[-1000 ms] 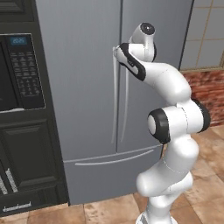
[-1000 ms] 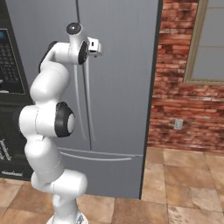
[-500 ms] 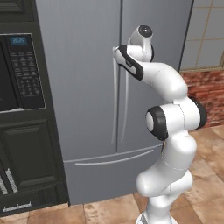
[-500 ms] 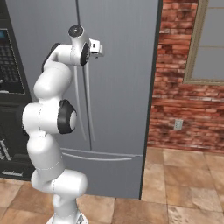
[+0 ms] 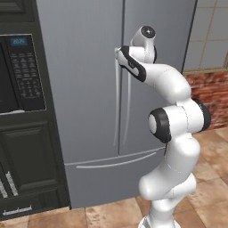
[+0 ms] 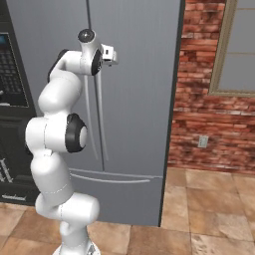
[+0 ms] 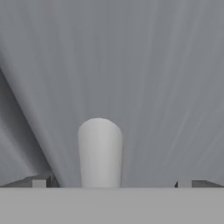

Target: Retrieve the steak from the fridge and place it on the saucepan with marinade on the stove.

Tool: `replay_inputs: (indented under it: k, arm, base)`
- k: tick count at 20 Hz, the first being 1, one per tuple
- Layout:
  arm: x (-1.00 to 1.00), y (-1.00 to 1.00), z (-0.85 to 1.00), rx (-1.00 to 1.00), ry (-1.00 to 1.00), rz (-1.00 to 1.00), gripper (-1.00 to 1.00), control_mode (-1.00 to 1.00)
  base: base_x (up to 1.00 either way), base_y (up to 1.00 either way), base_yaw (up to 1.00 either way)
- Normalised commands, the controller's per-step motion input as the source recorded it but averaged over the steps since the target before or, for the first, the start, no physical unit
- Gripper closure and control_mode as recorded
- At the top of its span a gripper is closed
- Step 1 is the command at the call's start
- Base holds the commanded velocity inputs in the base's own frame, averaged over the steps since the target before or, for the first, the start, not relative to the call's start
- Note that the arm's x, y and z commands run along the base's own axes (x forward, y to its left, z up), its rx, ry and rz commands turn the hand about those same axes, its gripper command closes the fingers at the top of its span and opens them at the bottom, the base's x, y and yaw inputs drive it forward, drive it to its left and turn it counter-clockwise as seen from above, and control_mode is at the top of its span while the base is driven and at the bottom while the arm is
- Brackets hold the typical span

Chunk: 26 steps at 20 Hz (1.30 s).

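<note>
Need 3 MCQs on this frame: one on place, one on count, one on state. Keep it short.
1. Where is the end effector?
A. at the top of a fridge handle
B. at the bottom drawer
C. at the oven keypad

2. How many long vertical handles does the fridge have?
A. one
B. two
C. four

3. What state are the fridge doors in?
A. both shut
B. left open
C. both open

Answers:
1 A: in the hand view the rounded handle end stands between the two fingertips, and both base views show the hand at handle height.
2 B: the left base view shows a pair side by side at the door seam.
3 A: the door fronts lie flush and no white interior shows.
</note>
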Motion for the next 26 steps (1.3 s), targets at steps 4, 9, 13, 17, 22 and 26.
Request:
replay_inputs:
  k: [4,9,13,17,22,26]
  arm:
    - [0.00,0.00,0.00,0.00,0.00,0.00,-1.00,-1.00]
    - [0.00,0.00,0.00,0.00,0.00,0.00,1.00,-1.00]
    - [0.00,0.00,0.00,0.00,0.00,0.00,1.00,-1.00]
    - [0.00,0.00,0.00,0.00,0.00,0.00,1.00,-1.00]
    - [-0.19,-0.18,0.00,0.00,0.00,0.04,1.00,-1.00]
    - [-0.64,-0.53,0.00,0.00,0.00,0.07,1.00,-1.00]
  base:
    - [0.00,0.00,0.00]
    - [0.00,0.00,0.00]
    - [0.00,0.00,0.00]
    - [0.00,0.00,0.00]
    - [0.00,0.00,0.00]
    - [0.00,0.00,0.00]
